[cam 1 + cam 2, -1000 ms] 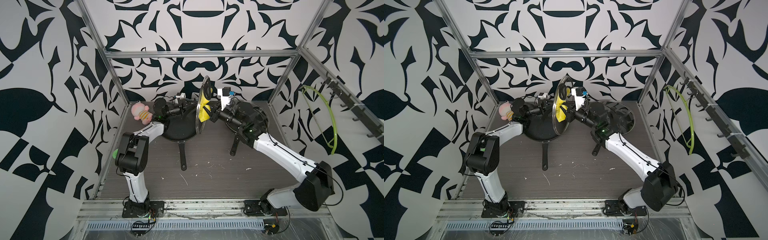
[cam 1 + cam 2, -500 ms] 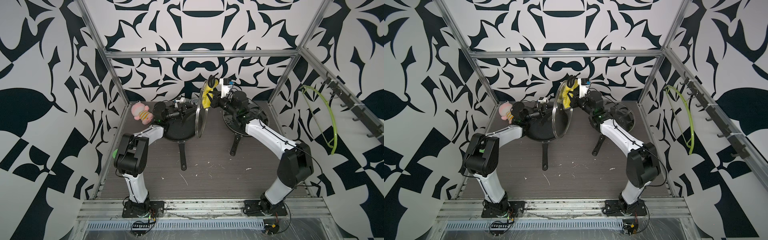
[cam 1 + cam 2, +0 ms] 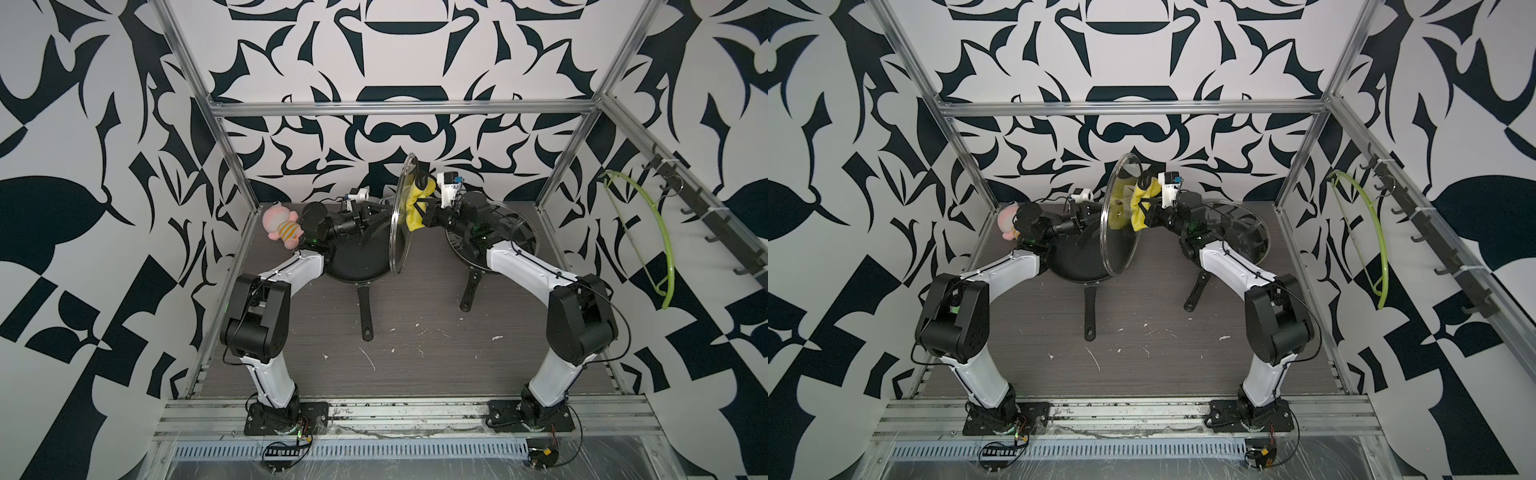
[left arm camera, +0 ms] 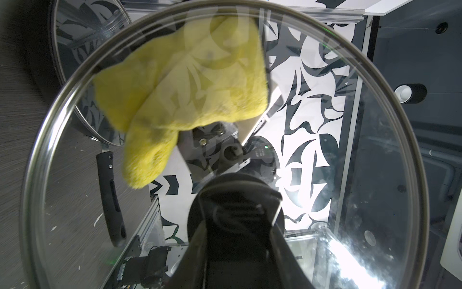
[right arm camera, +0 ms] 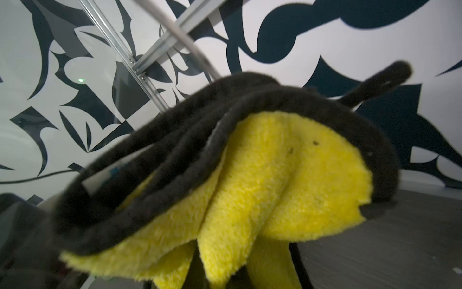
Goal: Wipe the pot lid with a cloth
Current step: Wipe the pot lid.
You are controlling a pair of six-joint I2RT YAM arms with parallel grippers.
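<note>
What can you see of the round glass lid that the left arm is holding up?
The clear round glass lid, steel-rimmed, is held on edge in the air over the black frying pan. The left gripper clamps its black centre knob. The yellow fluffy cloth, pinched in the right gripper, looks pressed against its underside, upper half.

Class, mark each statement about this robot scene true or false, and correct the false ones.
1. The left hand grips the glass lid by its knob. True.
2. The yellow cloth lies on the table. False: the right hand holds it up at the lid's upper part.
3. The lid lies flat on the black frying pan. False: it is held on edge over the pan.
4. A pink plush toy sits at the back, beside the left arm. True.
</note>
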